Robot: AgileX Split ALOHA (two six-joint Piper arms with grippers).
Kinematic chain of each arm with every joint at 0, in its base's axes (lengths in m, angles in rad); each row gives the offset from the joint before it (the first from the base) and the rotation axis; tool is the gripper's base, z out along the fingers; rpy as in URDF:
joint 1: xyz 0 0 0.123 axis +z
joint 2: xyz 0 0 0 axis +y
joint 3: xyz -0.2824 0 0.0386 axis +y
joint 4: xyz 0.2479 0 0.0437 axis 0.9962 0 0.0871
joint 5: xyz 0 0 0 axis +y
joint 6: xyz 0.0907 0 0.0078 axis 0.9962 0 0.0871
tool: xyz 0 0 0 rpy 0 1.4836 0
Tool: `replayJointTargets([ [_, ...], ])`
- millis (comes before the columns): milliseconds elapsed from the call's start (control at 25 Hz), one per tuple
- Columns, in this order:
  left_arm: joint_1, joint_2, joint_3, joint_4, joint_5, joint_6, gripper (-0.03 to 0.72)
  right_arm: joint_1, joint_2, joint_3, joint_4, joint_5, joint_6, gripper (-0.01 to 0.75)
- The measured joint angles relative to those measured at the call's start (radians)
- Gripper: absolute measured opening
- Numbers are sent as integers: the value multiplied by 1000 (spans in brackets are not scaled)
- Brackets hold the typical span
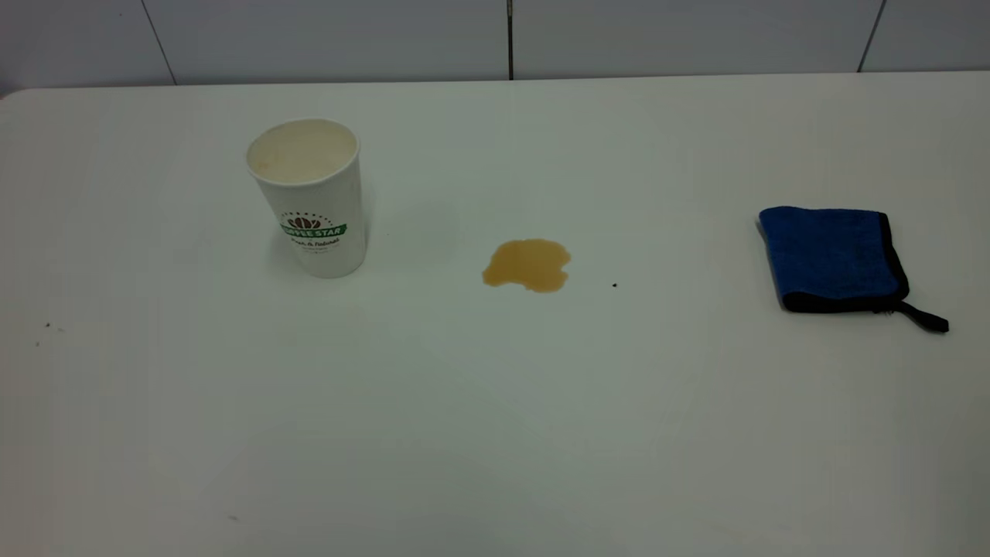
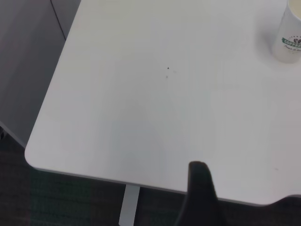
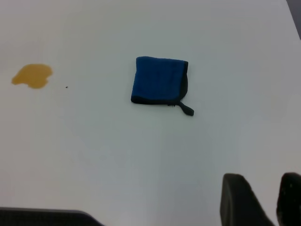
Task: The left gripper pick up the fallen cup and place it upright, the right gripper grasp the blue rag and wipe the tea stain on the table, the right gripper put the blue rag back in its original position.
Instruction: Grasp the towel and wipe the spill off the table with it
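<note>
The white "Coffee Star" cup [image 1: 309, 201] stands upright on the table [image 1: 433, 433], left of centre; it also shows in the left wrist view [image 2: 289, 40]. The amber tea stain [image 1: 528, 265] lies at mid-table, to the cup's right, and shows in the right wrist view [image 3: 32, 75]. The folded blue rag [image 1: 831, 259] lies flat at the right, its black loop tab toward the front right; it shows in the right wrist view [image 3: 159, 80]. My left gripper [image 2: 247, 188] hangs open and empty over the table's near left corner, far from the cup. My right gripper [image 3: 263, 181] is empty, fingers slightly apart, short of the rag.
A grey tiled wall [image 1: 510, 35] runs behind the table's far edge. A tiny dark speck [image 1: 615, 285] lies right of the stain, and more specks [image 1: 46, 326] at the left. The rounded table corner [image 2: 33, 157] and dark floor show under the left gripper.
</note>
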Motion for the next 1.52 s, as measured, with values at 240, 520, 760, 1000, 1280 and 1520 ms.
replayJointTargets([
  [240, 0, 0, 0, 0, 0, 0, 577, 0, 0, 0, 0, 0, 0, 238],
  [520, 0, 0, 0, 0, 0, 1, 577, 0, 0, 0, 0, 0, 0, 238],
  [760, 0, 0, 0, 0, 0, 0, 577, 0, 0, 0, 0, 0, 0, 238],
  [1000, 0, 0, 0, 0, 0, 0, 577, 0, 0, -2, -7, -3, 6, 238],
  [1280, 0, 0, 0, 0, 0, 1, 577, 0, 80, -70, -31, -99, 6, 260],
  [1520, 0, 0, 0, 0, 0, 1, 577, 0, 518, -237, -31, -176, -14, 490],
])
